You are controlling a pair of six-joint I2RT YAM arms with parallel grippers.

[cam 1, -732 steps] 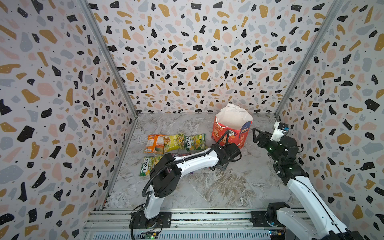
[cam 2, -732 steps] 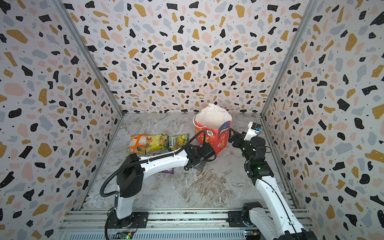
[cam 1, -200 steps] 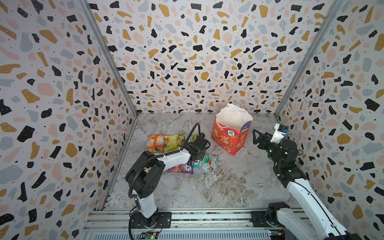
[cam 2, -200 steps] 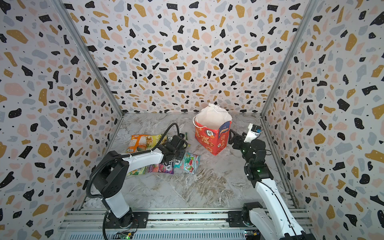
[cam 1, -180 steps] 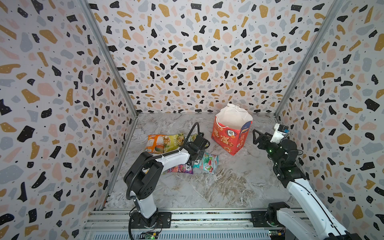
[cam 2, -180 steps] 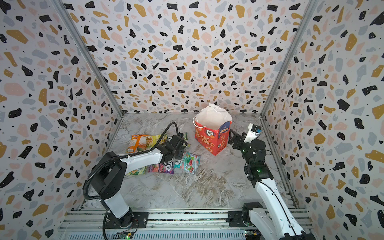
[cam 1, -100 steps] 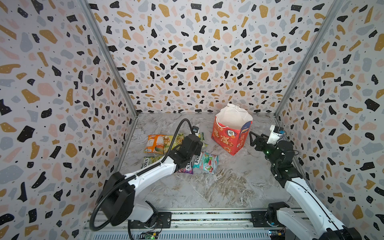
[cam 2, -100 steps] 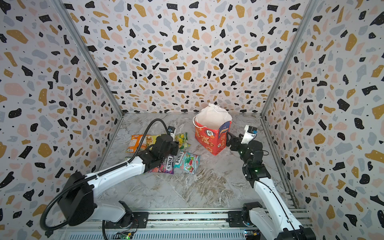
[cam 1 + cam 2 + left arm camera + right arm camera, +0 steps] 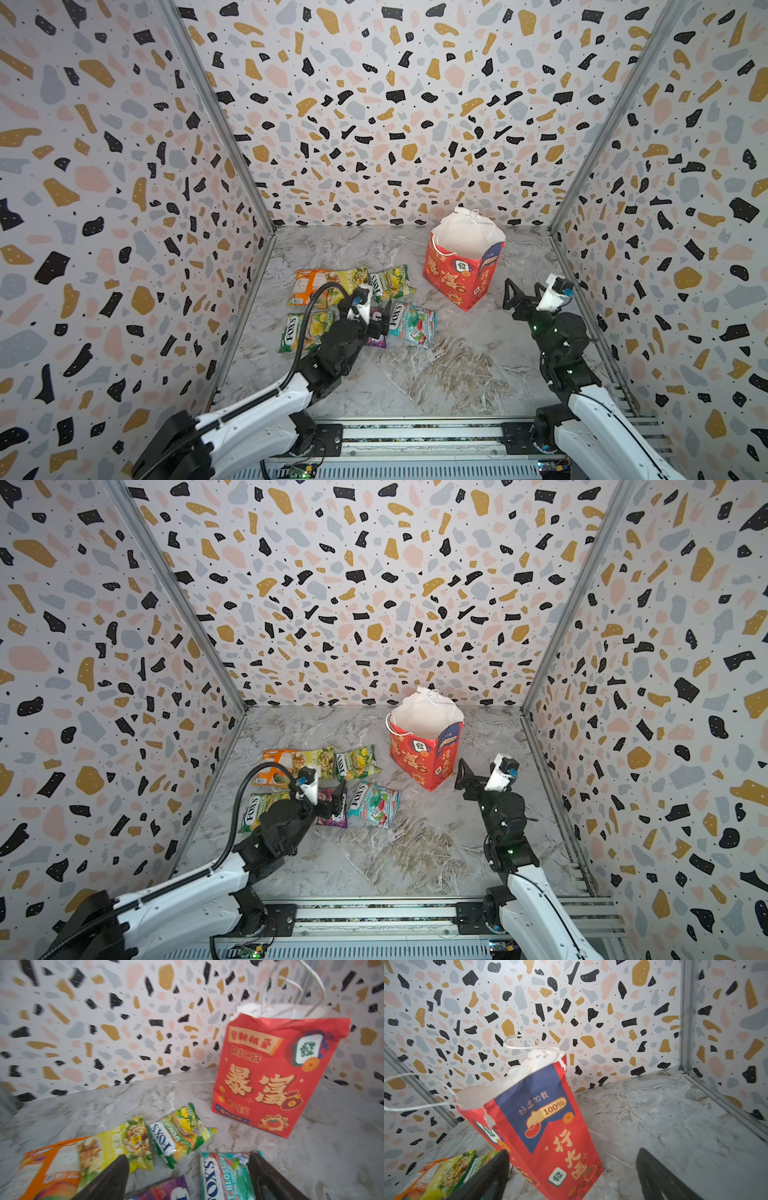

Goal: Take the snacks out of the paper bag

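Note:
The red paper bag (image 9: 463,266) (image 9: 424,750) stands upright and open at the back right, white inside; what it holds is hidden. Several snacks lie flat to its left: orange (image 9: 309,284), yellow (image 9: 349,278), green-yellow (image 9: 390,282), green (image 9: 303,330), teal-red (image 9: 413,324) and a partly hidden purple one (image 9: 332,818). My left gripper (image 9: 372,309) (image 9: 187,1156) hangs open above the purple packet (image 9: 166,1189) and teal-red packet (image 9: 225,1176), holding nothing. My right gripper (image 9: 523,291) (image 9: 573,1152) is open just right of the bag (image 9: 542,1118), apart from it.
Patterned walls close in the marble floor (image 9: 436,374) on the left, back and right. A metal rail (image 9: 415,432) runs along the front edge. The bag's white cord handles (image 9: 421,1093) stick up and out from its rim.
My left jaws have opened wide, and the left gripper has risen and moved left, to above the purple packet. The right gripper shifted slightly.

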